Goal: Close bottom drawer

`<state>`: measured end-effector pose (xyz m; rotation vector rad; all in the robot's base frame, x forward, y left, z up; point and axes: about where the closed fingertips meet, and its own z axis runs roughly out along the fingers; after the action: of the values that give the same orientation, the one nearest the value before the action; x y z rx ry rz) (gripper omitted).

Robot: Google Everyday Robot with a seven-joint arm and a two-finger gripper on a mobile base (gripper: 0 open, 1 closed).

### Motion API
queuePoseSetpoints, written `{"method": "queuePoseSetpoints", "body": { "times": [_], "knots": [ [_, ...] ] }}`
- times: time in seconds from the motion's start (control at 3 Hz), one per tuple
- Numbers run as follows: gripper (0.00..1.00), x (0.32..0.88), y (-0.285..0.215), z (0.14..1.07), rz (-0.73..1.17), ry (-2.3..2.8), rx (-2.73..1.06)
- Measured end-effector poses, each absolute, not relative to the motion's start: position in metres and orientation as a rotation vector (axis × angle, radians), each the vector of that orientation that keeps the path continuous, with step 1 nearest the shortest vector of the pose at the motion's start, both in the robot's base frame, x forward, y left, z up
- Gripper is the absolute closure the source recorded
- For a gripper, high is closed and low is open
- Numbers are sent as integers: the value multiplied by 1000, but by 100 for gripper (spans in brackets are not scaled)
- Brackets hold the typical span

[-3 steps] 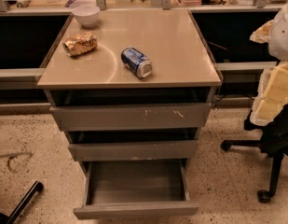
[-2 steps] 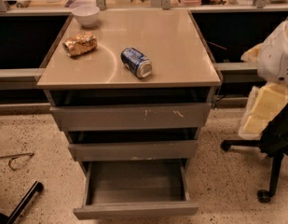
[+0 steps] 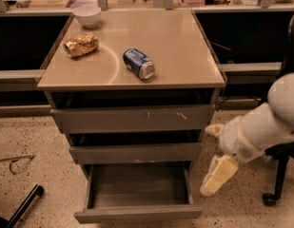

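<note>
The bottom drawer [image 3: 137, 214] is the lowest of three in a grey cabinet and stands pulled out toward me, its shallow tray empty. Its plain front strip is near the bottom edge of the camera view. Above it, the mid-height drawer [image 3: 135, 153] and the tall scratched top drawer [image 3: 133, 118] each stand slightly open. My gripper [image 3: 214, 177] hangs from the white arm [image 3: 260, 127] just to the right of the bottom drawer's right side, low near the floor. It does not touch the drawer.
On the cabinet top [image 3: 175, 46] lie a blue can [image 3: 139, 63] on its side, a crumpled gold can [image 3: 81, 44] and a white bowl [image 3: 87, 14]. A chair base with a castor [image 3: 270, 198] stands at the right. A black bar [image 3: 23, 205] and a wire [image 3: 13, 161] lie on the floor at the left.
The arm has swung down from the upper right and the gripper now hangs low beside the bottom drawer's right side. The drawers have not moved.
</note>
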<state>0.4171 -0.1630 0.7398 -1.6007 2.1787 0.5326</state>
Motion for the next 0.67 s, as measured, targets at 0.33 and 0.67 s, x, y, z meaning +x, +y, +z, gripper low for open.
{"method": "queuePoseSetpoints", "body": {
  "times": [0.33, 0.67],
  "knots": [
    [0, 408, -158, 700, 566, 2204, -1572],
    [0, 408, -158, 700, 566, 2204, -1572]
  ]
}}
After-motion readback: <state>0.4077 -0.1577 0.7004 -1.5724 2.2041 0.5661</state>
